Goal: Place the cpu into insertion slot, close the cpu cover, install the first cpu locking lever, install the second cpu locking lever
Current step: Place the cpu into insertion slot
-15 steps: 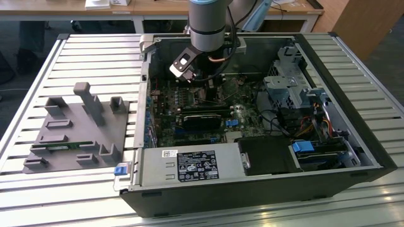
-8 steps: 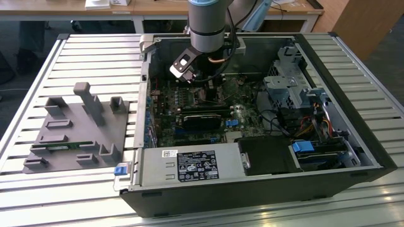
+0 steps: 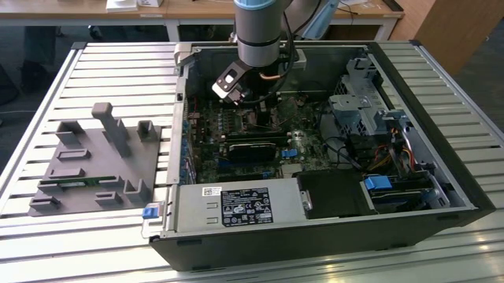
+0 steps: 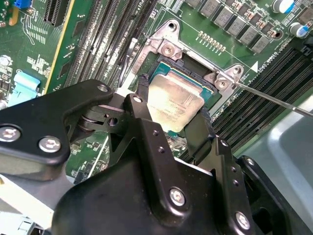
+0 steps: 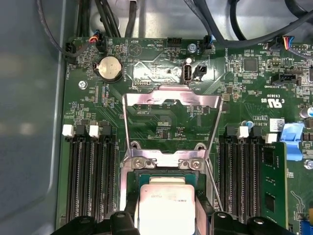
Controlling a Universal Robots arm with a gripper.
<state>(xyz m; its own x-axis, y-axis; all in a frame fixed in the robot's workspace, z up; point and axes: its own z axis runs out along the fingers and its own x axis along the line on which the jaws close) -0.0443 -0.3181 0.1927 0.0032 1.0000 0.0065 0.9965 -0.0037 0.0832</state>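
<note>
The cpu (image 4: 173, 103), a small square chip with a silvery top, sits between my black fingers (image 4: 142, 105) directly over the insertion slot (image 4: 168, 66), and both fingers press on its opposite edges. I cannot tell whether it rests in the socket or hovers just above. In the first wrist view the cpu (image 5: 166, 203) lies over the insertion slot (image 5: 161, 175), and the cpu cover (image 5: 146, 96) stands flipped open behind it. A thin locking lever (image 5: 213, 188) juts up beside the socket. In the exterior view my gripper (image 3: 256, 121) reaches down into the open computer case.
Memory slots (image 5: 90, 181) flank the socket, and a coin battery (image 5: 110, 67) lies beyond the cover. Inside the case (image 3: 464, 177) are a long black module (image 3: 252, 150), a grey power supply (image 3: 236, 206) and a drive cage (image 3: 370, 112). A grey fixture (image 3: 94, 159) stands outside.
</note>
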